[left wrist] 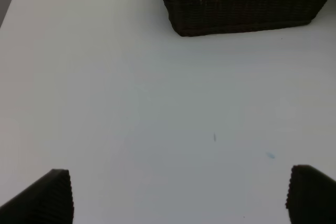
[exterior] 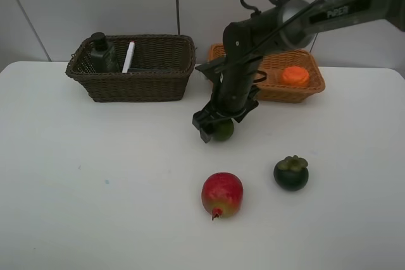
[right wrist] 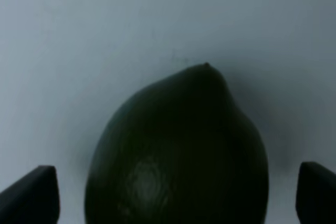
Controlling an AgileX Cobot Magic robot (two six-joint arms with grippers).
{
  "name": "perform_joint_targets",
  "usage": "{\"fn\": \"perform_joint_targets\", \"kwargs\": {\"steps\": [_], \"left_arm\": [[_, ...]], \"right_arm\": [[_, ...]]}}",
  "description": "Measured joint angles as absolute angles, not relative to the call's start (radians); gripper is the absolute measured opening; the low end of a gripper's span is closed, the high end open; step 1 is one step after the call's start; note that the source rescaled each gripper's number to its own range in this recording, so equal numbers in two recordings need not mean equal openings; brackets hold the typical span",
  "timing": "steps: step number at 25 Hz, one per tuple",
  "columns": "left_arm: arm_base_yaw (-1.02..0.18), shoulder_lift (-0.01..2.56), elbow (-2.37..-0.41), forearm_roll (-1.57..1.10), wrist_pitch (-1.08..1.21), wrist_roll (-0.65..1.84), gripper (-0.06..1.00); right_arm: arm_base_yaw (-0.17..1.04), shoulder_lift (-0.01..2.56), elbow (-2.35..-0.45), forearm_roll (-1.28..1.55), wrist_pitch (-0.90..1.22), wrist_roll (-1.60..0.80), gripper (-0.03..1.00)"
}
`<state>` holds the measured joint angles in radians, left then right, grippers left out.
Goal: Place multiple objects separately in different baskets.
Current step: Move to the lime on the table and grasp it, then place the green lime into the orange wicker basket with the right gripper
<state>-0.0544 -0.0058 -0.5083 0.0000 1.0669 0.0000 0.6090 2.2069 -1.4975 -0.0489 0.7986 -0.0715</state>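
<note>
Now, right gripper (exterior: 213, 126): low over the white table (exterior: 95, 188) near its middle, on an arm (exterior: 329, 11) stretched in from the right. Its fingers (right wrist: 31, 198) are spread wide, one on each side of the lime, with a strip of bare table showing between each tip and the fruit. Nothing is pinched.
Lime (right wrist: 178, 150): lies on the table between the right gripper's spread fingers, its pointed end away from the wrist camera. In the high view it sits in front of the gap between the two baskets.
Left gripper (left wrist: 181, 198): outside the high view. In its own wrist view the two fingers (left wrist: 52, 198) stand far apart above bare table with nothing between them, and the dark basket is ahead.
Dark basket (exterior: 136, 83): at the back left of the table, the deeper of the two. It holds the pump bottle (exterior: 100, 52), upright at its left end, and the marker (exterior: 128, 56), leaning just beside the bottle.
Light basket (exterior: 297, 92): at the back right, partly hidden behind the arm. It holds the orange (exterior: 295, 75) toward its right end.
Pomegranate (exterior: 222, 195): on the table at the front, nearer the camera than the lime, with its crown pointing forward.
Mangosteen (exterior: 291, 173): on the table near the pomegranate on its right, not touching it, with its stem cap up.
</note>
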Motion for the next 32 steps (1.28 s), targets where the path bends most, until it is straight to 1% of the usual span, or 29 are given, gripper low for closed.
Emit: {"fn": "perform_joint_targets", "kwargs": {"steps": [6, 8, 9, 10, 11, 12, 13, 21, 26, 29, 32], "left_arm": [[-0.054, -0.006, -0.508, 0.000, 1.067, 0.000, 1.00], [-0.054, -0.006, -0.508, 0.000, 1.067, 0.000, 1.00], [-0.054, -0.006, -0.508, 0.000, 1.067, 0.000, 1.00], [-0.054, -0.006, -0.508, 0.000, 1.067, 0.000, 1.00], [-0.054, -0.006, -0.508, 0.000, 1.067, 0.000, 1.00], [-0.054, -0.006, -0.508, 0.000, 1.067, 0.000, 1.00], [-0.054, -0.006, -0.508, 0.000, 1.067, 0.000, 1.00], [-0.054, -0.006, -0.508, 0.000, 1.067, 0.000, 1.00], [-0.054, -0.006, -0.508, 0.000, 1.067, 0.000, 1.00], [-0.054, -0.006, -0.508, 0.000, 1.067, 0.000, 1.00], [-0.054, -0.006, -0.508, 0.000, 1.067, 0.000, 1.00]], "right_arm": [[0.609, 2.245, -1.497, -0.053, 0.747, -0.072, 1.00], [0.609, 2.245, -1.497, -0.054, 0.742, -0.073, 0.94], [0.609, 2.245, -1.497, -0.057, 0.740, -0.073, 0.84], [0.609, 2.245, -1.497, -0.061, 0.735, -0.073, 0.67], [0.609, 2.245, -1.497, -0.061, 0.730, -0.073, 0.46], [0.609, 2.246, -1.498, -0.061, 0.730, -0.073, 0.17], [0.609, 2.247, -1.499, -0.061, 0.732, -0.073, 0.00], [0.609, 2.226, -1.502, -0.059, 0.762, -0.085, 0.01], [0.605, 2.071, -1.498, -0.121, 0.762, -0.085, 0.01], [0.572, 1.983, -1.498, -0.167, 0.718, -0.072, 0.01], [0.489, 1.965, -1.498, -0.179, 0.637, -0.034, 0.01]]}}
